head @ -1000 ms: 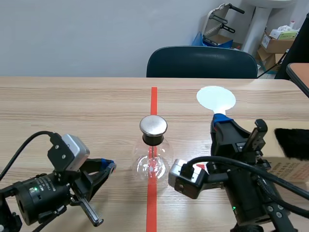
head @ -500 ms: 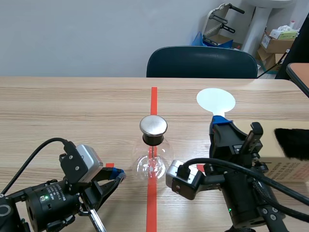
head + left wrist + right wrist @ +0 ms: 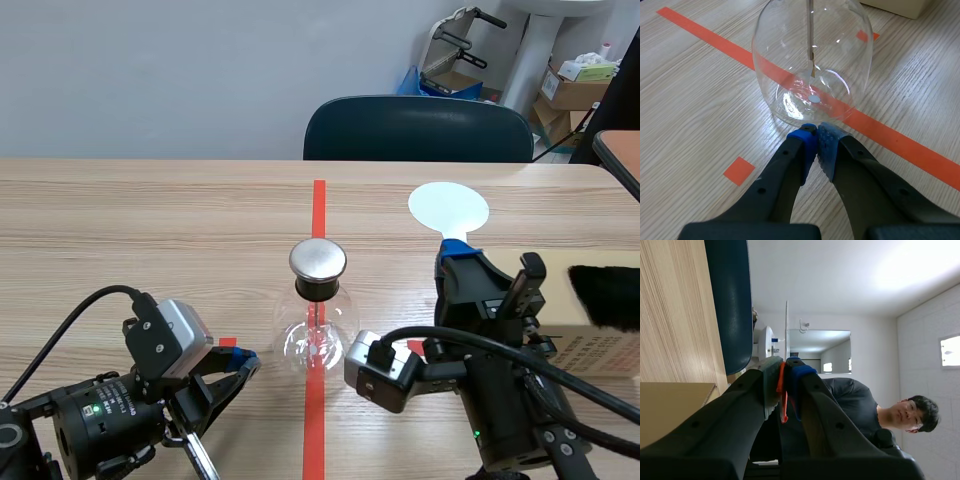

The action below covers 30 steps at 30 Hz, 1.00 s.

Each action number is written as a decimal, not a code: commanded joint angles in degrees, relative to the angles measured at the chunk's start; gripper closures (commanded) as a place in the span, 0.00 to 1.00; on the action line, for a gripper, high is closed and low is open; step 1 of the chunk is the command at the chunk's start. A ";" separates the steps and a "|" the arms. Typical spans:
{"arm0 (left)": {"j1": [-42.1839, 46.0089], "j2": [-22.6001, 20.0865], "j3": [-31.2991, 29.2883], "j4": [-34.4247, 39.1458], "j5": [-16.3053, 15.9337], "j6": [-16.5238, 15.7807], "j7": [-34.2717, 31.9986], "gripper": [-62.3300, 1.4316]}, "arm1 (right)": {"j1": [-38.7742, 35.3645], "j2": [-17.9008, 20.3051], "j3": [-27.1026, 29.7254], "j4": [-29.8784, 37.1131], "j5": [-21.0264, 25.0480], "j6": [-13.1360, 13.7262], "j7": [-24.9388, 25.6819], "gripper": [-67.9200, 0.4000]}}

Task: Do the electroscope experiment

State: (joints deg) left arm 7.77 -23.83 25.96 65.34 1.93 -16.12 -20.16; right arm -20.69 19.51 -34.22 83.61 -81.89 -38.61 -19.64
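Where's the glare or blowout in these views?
Left wrist view: bright glints on the flask, rod inside readable. Right wrist view: far wall blown out; paddle edge-on, a thin line. Scene view: even light, soft sheen on the cap.

In your left wrist view the glass flask (image 3: 812,65) is cut off above its bulb, so you cannot see its neck or cap. In the scene view the right arm (image 3: 500,400) hides the handle of the white paddle (image 3: 448,207), and the black fur (image 3: 605,295) runs off the edge.
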 commanded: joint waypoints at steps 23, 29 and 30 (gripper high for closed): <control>-0.15 0.15 -0.15 0.96 -0.59 0.11 0.09 0.91 | 0.52 0.15 0.39 0.44 -0.37 -0.79 -0.37 0.98; -0.15 0.15 -0.15 0.96 -0.59 0.11 0.26 0.91 | 0.52 0.15 0.39 0.44 -0.37 -0.79 -0.35 0.98; -0.15 0.15 -0.15 0.96 -0.59 0.11 0.26 0.91 | 0.52 0.15 0.39 0.44 -0.37 -0.79 -0.35 0.98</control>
State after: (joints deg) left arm 7.77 -23.83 25.96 65.34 1.91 -16.12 -19.55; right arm -20.69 19.51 -34.22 83.61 -81.89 -38.61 -19.79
